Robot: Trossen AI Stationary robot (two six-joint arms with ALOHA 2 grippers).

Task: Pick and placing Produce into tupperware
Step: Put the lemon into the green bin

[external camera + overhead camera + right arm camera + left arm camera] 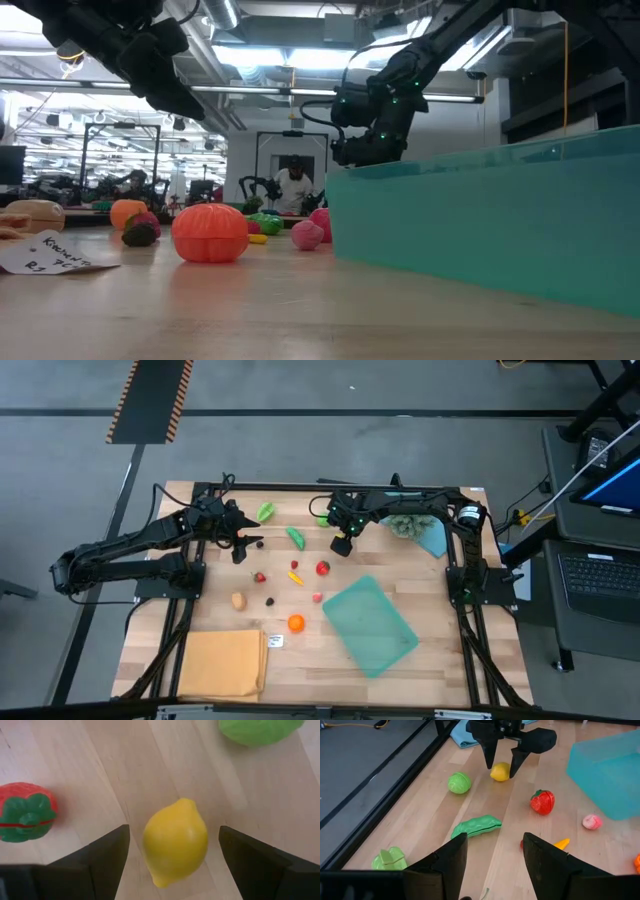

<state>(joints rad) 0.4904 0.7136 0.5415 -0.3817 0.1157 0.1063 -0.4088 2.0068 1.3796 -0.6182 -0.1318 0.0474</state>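
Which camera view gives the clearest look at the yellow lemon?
The right wrist view: the lemon fills the middle of the picture, lying on the wood between the open right gripper fingers. The left wrist view shows it small and farther off, between those same fingers. The high and low views do not show it clearly.

Tupperware [610, 775] cut off at frame edge

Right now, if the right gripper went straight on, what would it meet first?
The lemon: it lies between the right gripper's open fingers, with bare table around it. Contact looks not yet made.
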